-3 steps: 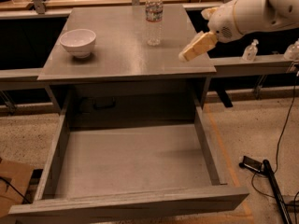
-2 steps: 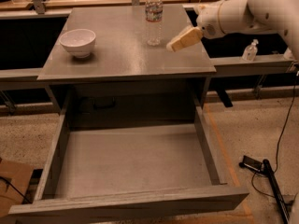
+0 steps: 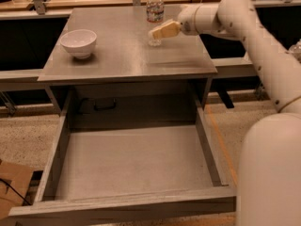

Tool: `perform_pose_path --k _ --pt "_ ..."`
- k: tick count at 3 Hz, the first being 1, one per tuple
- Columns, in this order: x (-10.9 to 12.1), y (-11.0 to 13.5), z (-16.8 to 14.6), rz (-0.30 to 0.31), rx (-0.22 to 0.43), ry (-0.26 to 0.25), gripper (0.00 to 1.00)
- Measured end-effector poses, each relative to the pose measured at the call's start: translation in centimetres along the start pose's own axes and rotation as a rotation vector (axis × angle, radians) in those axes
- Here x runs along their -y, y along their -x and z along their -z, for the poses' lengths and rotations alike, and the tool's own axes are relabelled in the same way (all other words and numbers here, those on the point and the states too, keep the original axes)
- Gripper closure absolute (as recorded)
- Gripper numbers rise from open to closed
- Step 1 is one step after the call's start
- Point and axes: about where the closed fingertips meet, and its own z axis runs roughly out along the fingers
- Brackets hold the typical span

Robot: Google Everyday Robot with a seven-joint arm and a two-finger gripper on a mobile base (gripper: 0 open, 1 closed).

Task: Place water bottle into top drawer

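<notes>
The water bottle (image 3: pixel 154 14), clear with a white cap and a reddish-white label band, stands upright at the back of the grey cabinet top (image 3: pixel 122 51). My gripper (image 3: pixel 157 32), with tan fingers, reaches in from the right on the white arm (image 3: pixel 263 46); its visible fingertip is in front of the bottle's lower half. The top drawer (image 3: pixel 134 166) is pulled fully out below, its flat grey bottom bare.
A white bowl (image 3: pixel 78 43) stands at the left of the cabinet top. A dark handle (image 3: pixel 104 105) shows inside the cabinet behind the drawer. Tables and table legs run behind the cabinet. A brown cardboard piece (image 3: pixel 11 185) lies on the floor at the lower left.
My gripper has moved left across the cabinet top, from its right edge to the water bottle. The bottle, bowl and drawer have not moved.
</notes>
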Motion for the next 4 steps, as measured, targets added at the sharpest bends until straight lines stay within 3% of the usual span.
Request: perform_pose_path --k 1,2,3,4 --pt "-0.1 0.4 -4.3 -0.054 0.036 0.017 0.0" --pt "-0.3 1.0 -7.6 -0.112 0.087 0.038 0.19" --pt "-0.6 1.5 -8.9 -0.119 0.111 0.06 0.41" --pt "-1.1 2.4 -6.4 -0.065 0.113 0.103 0.65"
